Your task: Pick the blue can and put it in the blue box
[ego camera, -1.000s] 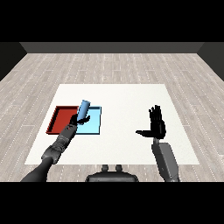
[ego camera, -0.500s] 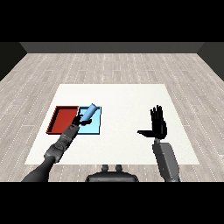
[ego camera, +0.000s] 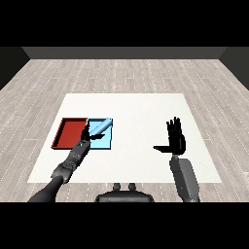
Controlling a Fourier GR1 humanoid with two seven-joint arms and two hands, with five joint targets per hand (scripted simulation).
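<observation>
The blue can [ego camera: 101, 127] lies tipped over on the light blue tray [ego camera: 104, 144], its top pointing to the far right. My left hand [ego camera: 87, 134] is at the tray's left edge, right by the can's lower end, with its fingers spread rather than curled round the can. The red tray [ego camera: 70, 133] lies directly left of the blue one. My right hand [ego camera: 175, 141] is held up over the right part of the table, open with fingers straight and thumb out to the left.
The white table [ego camera: 136, 112] stretches round both trays, with a grey wooden floor [ego camera: 124, 73] beyond its far edge. Both trays sit in the table's left half.
The can has tipped from nearly upright to lying flat and sunk to the right onto the blue tray. The left hand's fingers have opened off it. The right hand has not moved.
</observation>
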